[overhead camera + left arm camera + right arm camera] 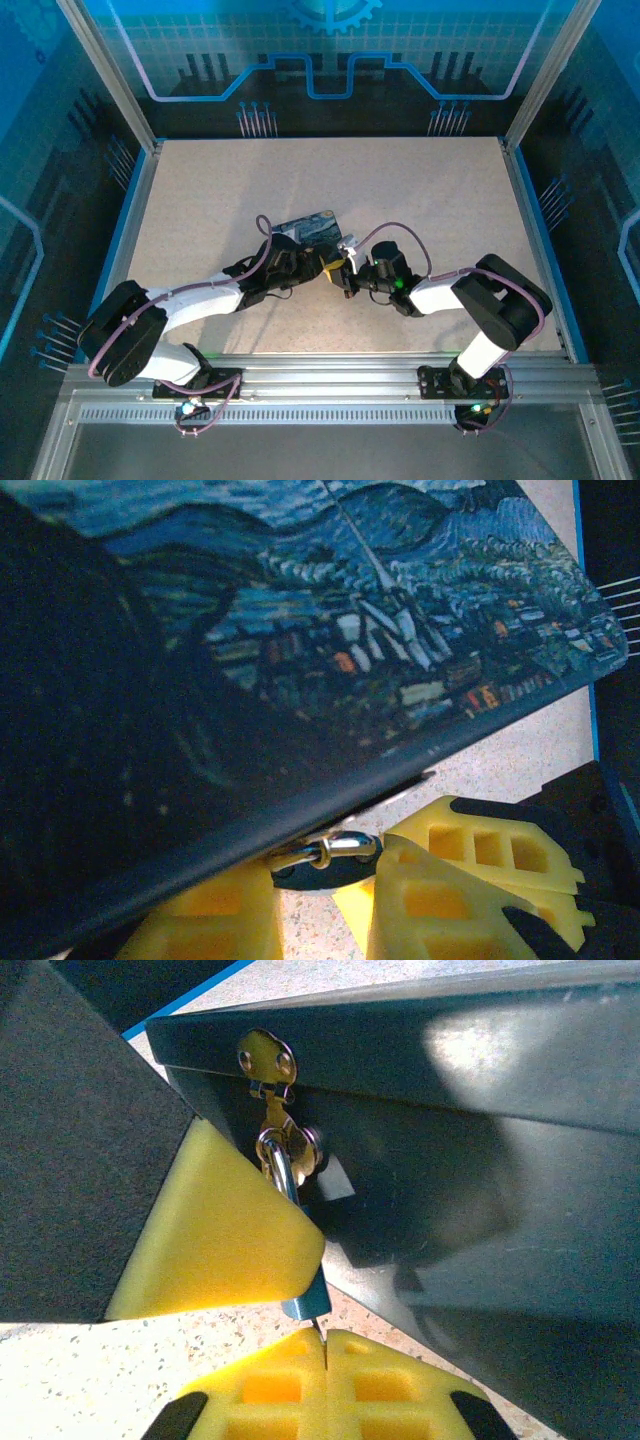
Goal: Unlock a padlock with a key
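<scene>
The padlock [306, 1305] is small and blue. Its silver shackle [279, 1167] hangs from the brass hasp [266, 1062] on the edge of the printed case [305, 232]. My left gripper [322, 268] is shut on the padlock. One of its yellow fingers [212, 1232] covers most of the lock body. In the left wrist view the shackle [345, 848] sits between my left gripper's [325, 872] fingertips, under the case edge. My right gripper [325, 1346] is shut on the key [319, 1328], a thin dark sliver touching the padlock's underside. The two grippers meet tip to tip.
The swirl-printed case [380, 630] is tilted up off the speckled table [420, 200] just behind both grippers. Blue rails [535, 240] and metal posts border the table. The right gripper's fingers [490, 845] crowd in beside the left ones.
</scene>
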